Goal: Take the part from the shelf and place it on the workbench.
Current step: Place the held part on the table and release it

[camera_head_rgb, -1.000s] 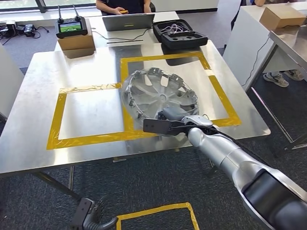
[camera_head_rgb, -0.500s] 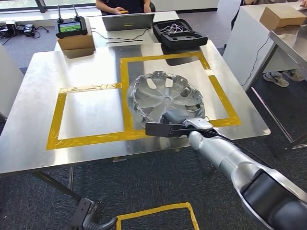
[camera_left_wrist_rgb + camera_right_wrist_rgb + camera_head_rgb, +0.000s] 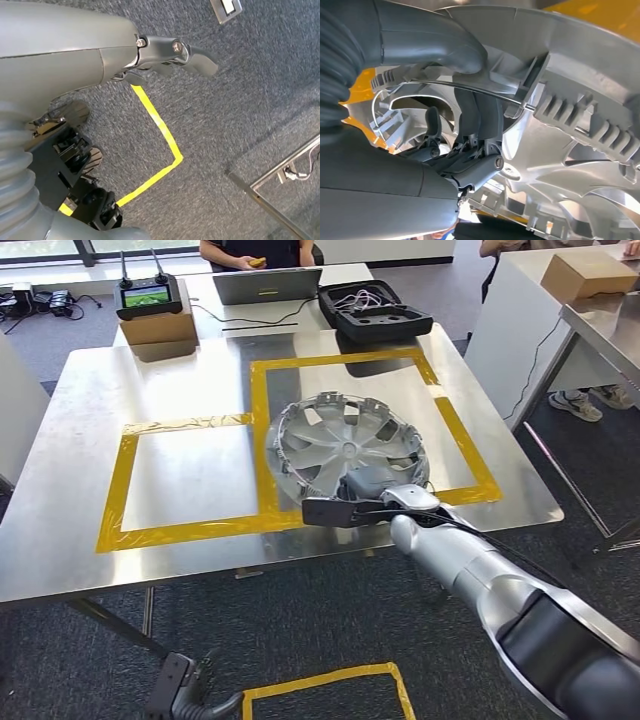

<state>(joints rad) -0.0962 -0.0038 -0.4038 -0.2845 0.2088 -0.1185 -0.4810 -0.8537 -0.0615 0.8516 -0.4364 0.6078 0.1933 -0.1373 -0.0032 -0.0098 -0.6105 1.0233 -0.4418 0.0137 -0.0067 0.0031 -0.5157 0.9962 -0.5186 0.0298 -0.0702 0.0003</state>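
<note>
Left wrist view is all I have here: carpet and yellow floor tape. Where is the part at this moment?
Observer: The hubcap is on the steel workbench, inside the right-hand yellow tape square.
Operator: Is a hand on it?
Observer: Yes, the right hand grips its near rim; the right wrist view shows the thumb over the rim and fingers inside.
Operator: And the left hand?
Observer: The left hand hangs low over the carpet, holding nothing.
</note>
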